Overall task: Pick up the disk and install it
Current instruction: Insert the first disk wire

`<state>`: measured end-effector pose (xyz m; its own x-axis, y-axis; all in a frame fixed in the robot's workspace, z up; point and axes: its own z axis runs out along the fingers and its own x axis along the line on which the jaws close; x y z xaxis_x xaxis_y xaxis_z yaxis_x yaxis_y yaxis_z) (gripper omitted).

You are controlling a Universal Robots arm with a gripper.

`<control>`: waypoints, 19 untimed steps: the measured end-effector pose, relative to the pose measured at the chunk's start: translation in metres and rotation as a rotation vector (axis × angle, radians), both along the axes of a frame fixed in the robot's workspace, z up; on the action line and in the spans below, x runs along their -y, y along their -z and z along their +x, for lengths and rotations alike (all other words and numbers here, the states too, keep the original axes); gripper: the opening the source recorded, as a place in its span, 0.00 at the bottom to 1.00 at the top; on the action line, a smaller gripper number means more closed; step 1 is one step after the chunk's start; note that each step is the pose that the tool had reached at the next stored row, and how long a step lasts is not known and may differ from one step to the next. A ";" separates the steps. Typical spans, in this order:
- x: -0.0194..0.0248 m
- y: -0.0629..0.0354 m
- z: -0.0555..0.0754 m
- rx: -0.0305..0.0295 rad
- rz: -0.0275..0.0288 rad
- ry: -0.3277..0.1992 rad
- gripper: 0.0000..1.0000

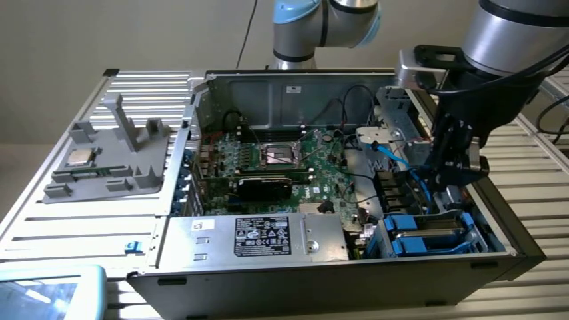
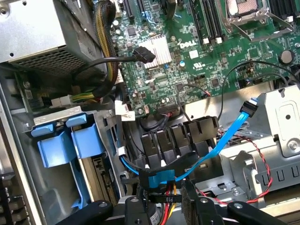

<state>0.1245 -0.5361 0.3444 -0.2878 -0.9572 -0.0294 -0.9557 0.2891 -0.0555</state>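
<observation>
The disk (image 1: 428, 231), silver-grey in its bright blue frame, lies in the drive bay at the near corner of the open computer case (image 1: 498, 220), on the exterior view's right. Blue end tabs (image 2: 61, 143) stick out of that bay in the wrist view. My gripper (image 1: 449, 181) hangs over the case just behind the bay, clear of the disk. Its black fingers (image 2: 197, 208) are partly closed, with a blue connector between them. Below the gripper (image 2: 164, 206) lies a bundle of red and yellow wires.
A green motherboard (image 1: 284, 163) fills the case floor. The grey power supply box (image 1: 258, 237) with a black label sits at the front. A blue cable (image 2: 225, 138) runs across a metal cage (image 2: 276, 136). On the exterior view's left, a grey fixture (image 1: 106, 160) holds a small silver chip (image 1: 80, 158).
</observation>
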 end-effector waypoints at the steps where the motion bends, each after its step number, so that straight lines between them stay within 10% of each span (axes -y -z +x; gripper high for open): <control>1: 0.0000 0.0000 -0.001 0.0000 -0.0007 0.000 0.38; 8: 0.0000 -0.0028 -0.009 0.0015 -0.0079 0.003 0.38; 13: 0.0000 -0.0048 -0.011 0.0105 -0.0278 0.014 0.38; 19: 0.0000 -0.0048 -0.011 0.0206 -0.0314 0.042 0.38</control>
<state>0.1134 -0.5361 0.3493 -0.3271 -0.9450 -0.0058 -0.9414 0.3264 -0.0847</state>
